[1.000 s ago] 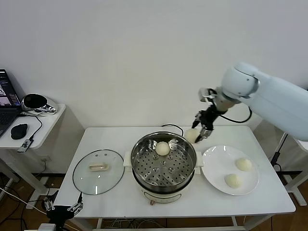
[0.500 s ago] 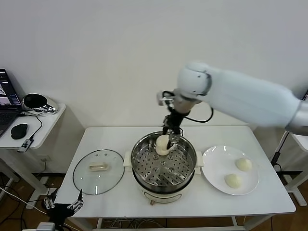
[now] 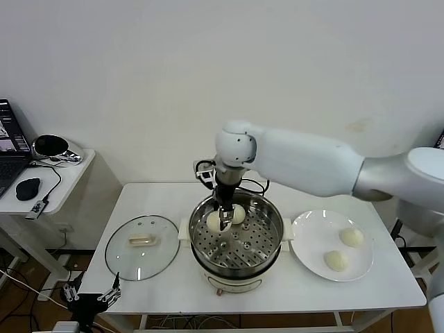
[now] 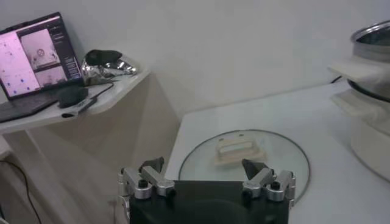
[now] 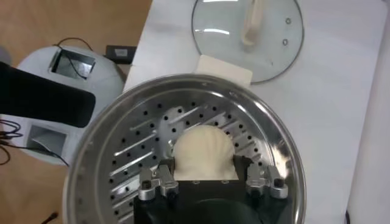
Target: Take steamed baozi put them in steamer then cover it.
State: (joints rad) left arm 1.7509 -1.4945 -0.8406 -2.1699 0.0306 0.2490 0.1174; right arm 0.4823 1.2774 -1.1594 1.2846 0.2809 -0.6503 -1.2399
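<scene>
My right gripper (image 3: 222, 223) clamps baozi (image 5: 203, 152) over steamer (image 3: 267, 246) tray, 10 o'clock side; second bun (image 3: 238, 214) beside. Cover (image 3: 142, 247) at steamer's 9 o'clock. Left gripper (image 4: 207, 180) parked low, spread wide.

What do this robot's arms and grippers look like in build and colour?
The right arm has smooth, glossy white rounded shells with a greyer section toward the elbow, narrowing to a black wrist with looped black cables. Both the right gripper and the left gripper have black bodies with silver metal knuckles, round screws and dark fingertips.
</scene>
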